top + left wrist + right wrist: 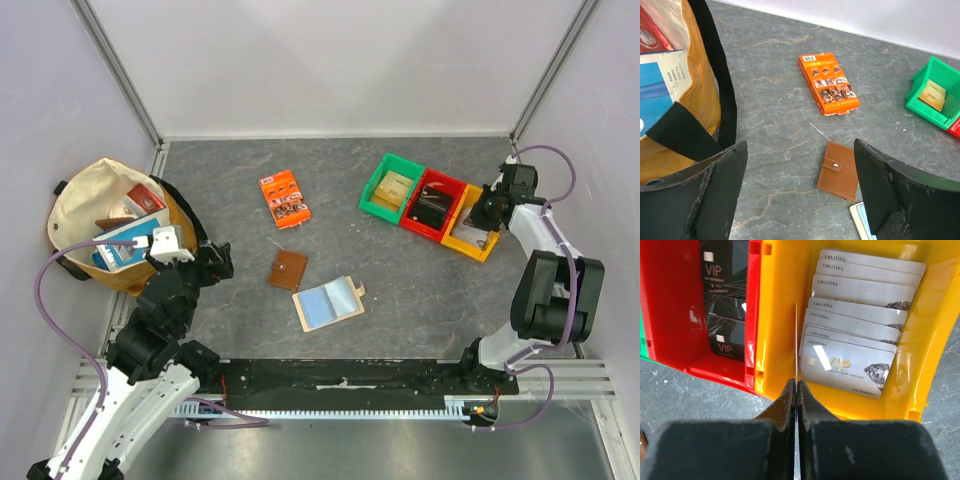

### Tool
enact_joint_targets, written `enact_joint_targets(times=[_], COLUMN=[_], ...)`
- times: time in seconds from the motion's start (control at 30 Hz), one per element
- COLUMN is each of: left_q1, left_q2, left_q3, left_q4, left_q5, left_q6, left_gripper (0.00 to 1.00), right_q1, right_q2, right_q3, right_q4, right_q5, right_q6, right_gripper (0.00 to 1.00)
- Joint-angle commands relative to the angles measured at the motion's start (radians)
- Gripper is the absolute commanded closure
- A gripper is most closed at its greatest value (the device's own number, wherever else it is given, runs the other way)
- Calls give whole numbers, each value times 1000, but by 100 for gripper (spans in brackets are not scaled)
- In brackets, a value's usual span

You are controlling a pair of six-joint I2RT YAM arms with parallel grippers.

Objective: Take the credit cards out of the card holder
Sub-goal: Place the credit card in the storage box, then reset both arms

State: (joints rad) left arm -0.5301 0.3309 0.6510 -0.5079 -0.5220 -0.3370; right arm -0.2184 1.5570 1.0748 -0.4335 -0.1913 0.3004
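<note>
The card holder [328,302] lies open on the table, beige with its pale blue lining up; only its corner [861,216] shows in the left wrist view. My right gripper [797,387] is shut on a thin credit card [796,340] seen edge-on, held over the yellow bin [775,315]. In the top view this gripper [487,212] hangs over that yellow bin [462,238]. Several silver cards [855,325] lie in the yellow bin and black cards [722,300] in the red bin [670,305]. My left gripper [800,195] is open and empty, left of the holder.
A brown wallet [288,269] lies shut just beyond the card holder, also in the left wrist view [838,170]. An orange box [284,199] lies farther back. A green bin [392,188] holds a tan card. A tan bag [110,225] with packets stands at far left.
</note>
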Motion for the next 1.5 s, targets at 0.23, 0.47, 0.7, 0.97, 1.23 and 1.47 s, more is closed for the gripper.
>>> enact_joint_targets(times=[0.23, 0.47, 0.7, 0.97, 1.23, 1.47], left_q1=[50, 70, 68, 68, 70, 70], left_q2=[-18, -29, -104, -294, -415, -417], left_q3=[-2, -4, 5, 16, -27, -42], left_q4=[16, 16, 22, 20, 32, 35], left_q5=[-29, -35, -55, -26, -23, -21], left_q6=[27, 19, -5, 9, 0, 10], left_gripper=[8, 8, 7, 7, 6, 6], right_q1=[-50, -49, -12, 283, 370, 376], right_q2=[-90, -360, -739, -1137, -1448, -1549], right_q3=[63, 34, -23, -143, -363, -455], right_q4=[-85, -91, -62, -25, 61, 108], right_q5=[261, 296, 303, 688, 805, 822], right_q6=[-3, 20, 54, -30, -99, -103], right_gripper=[54, 28, 2, 2, 2, 2])
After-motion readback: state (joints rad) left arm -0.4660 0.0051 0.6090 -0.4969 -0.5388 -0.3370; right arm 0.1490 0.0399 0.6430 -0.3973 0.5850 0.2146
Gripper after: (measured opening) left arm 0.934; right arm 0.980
